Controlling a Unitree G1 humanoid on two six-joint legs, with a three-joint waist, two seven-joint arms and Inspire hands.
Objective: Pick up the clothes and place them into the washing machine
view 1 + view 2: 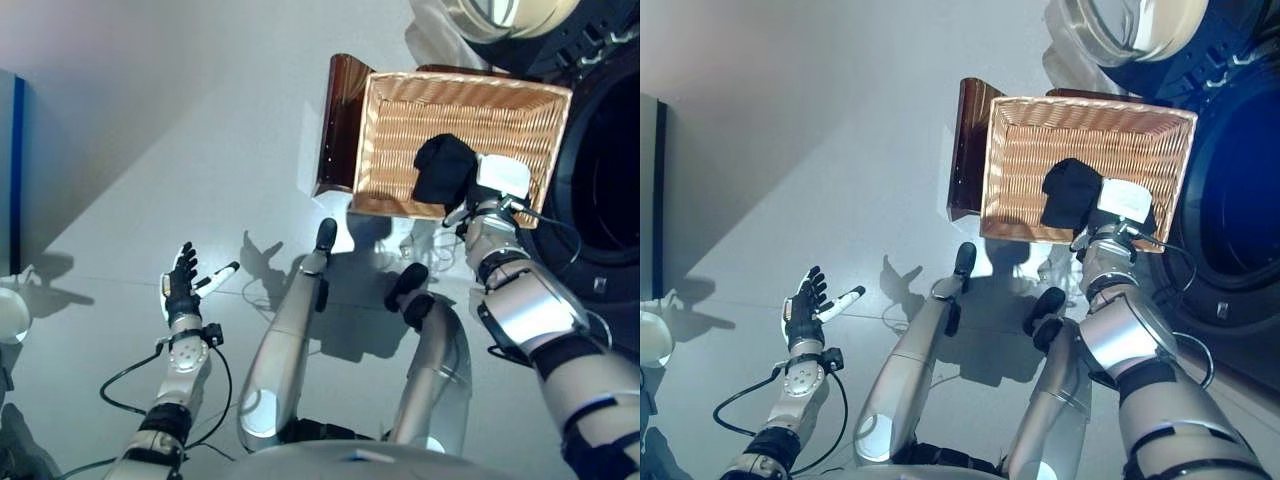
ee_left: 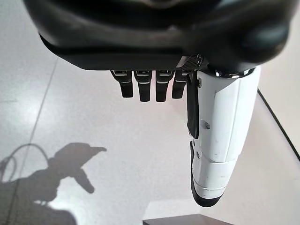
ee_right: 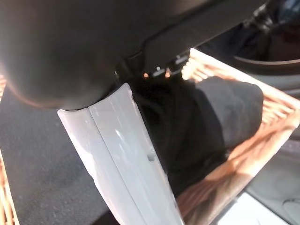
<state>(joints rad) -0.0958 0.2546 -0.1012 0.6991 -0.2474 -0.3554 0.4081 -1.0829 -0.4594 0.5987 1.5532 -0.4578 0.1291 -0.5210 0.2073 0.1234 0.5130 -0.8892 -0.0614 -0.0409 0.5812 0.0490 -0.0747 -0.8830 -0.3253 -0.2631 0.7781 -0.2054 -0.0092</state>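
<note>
Black cloth, bunched, dark, in wicker basket on the right side, pinched by right hand. Washing machine just right of basket. Left hand spread, nr left, over floor.

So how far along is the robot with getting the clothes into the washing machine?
Early stage. Nothing looks loaded yet: the black garment is still in the wicker basket. In hand: the right robot hand is down in the basket on the garment, though its fingers are hidden. The left robot hand hangs open over the floor, idle. Left: lifting the garment and carrying it to the washing machine drum beside the basket.
</note>
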